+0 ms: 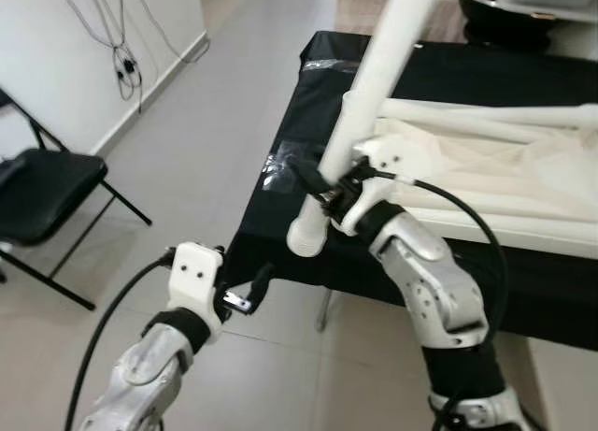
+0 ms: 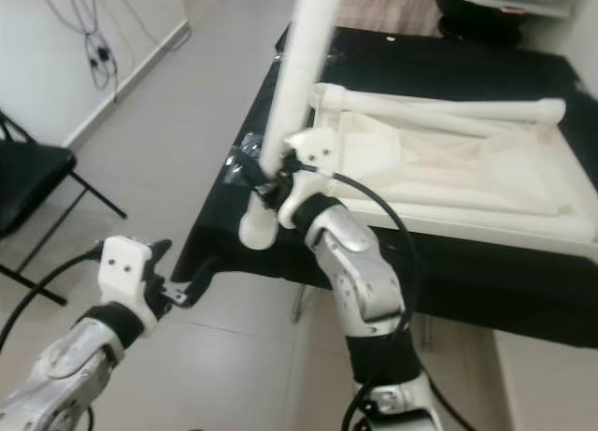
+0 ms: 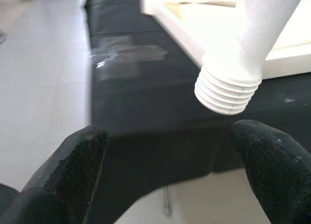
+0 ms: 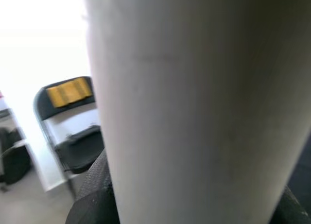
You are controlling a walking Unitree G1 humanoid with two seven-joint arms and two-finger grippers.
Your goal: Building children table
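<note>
My right pincer (image 1: pixel 322 195) grips the long white plastic table leg (image 1: pixel 369 94), tilted, its ribbed threaded end (image 3: pixel 226 90) hanging past the edge of the black-covered table (image 1: pixel 280 221). Just beside it on the cloth lies the cream tabletop panel (image 1: pixel 486 160), another white leg (image 2: pixel 439 104) on it. My left pincer (image 1: pixel 245 295) hovers spread wide below.

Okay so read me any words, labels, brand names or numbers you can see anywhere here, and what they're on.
No readable text in these views.
The white table leg held in the right hand: plain, unmarked.
The yellow patch on the folding chair's backrest: too blurred to tell whether it bears writing.
</note>
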